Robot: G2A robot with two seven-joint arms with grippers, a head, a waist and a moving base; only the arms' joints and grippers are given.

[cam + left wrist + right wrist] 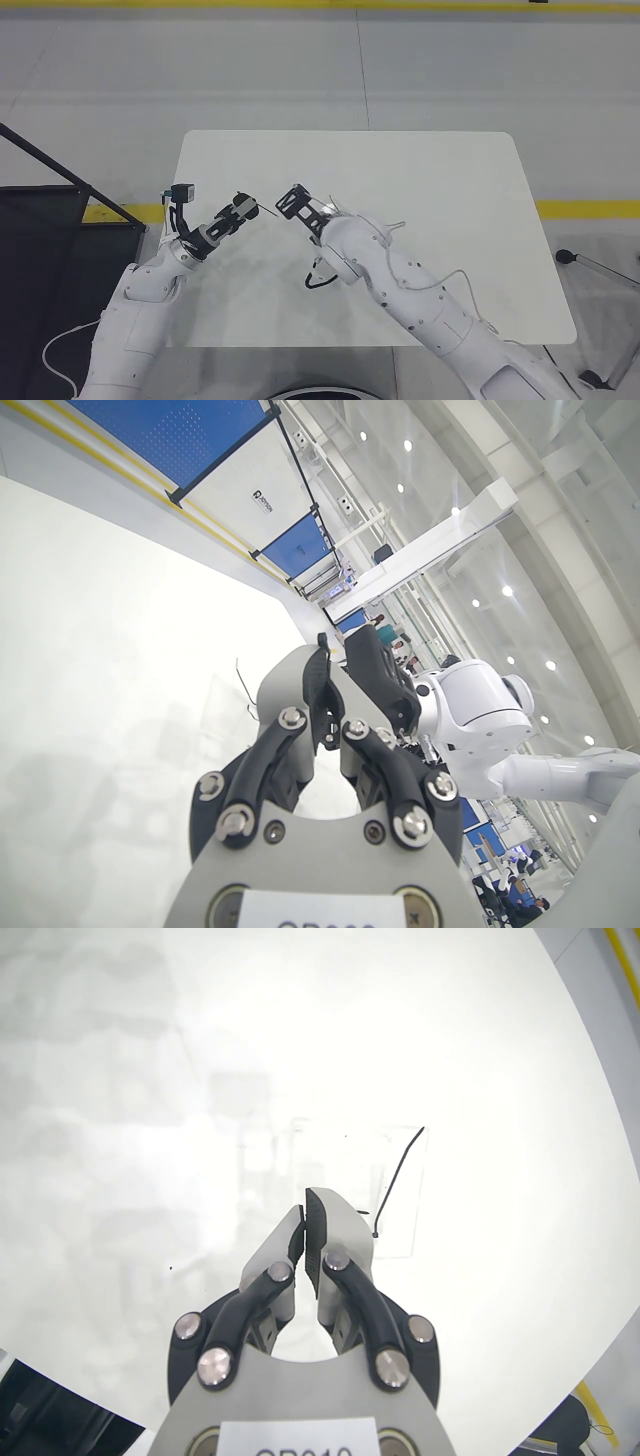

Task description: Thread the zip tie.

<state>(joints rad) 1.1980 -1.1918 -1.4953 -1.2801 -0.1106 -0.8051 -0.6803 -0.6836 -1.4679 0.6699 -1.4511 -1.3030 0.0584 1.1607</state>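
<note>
A thin black zip tie [397, 1173] lies loose on a clear sheet [400, 1248] on the white table [450, 200], its small head toward my right arm. From above, the zip tie [266, 211] sits beside the right gripper's wrist. My right gripper [305, 1205] hovers just beside it, pads pressed together and holding nothing. My left gripper [330, 650] is on the other side, fingers closed on another thin black zip tie that sticks out toward the right gripper; the loose zip tie [244, 685] runs partly behind one finger. The left gripper [245, 205] and the right gripper [293, 198] nearly face each other over the table's left half.
The table's left edge [180, 200] is close to the left arm. A black screen [40, 240] stands beyond that edge. The right arm's gripper [377, 670] is very near the left one.
</note>
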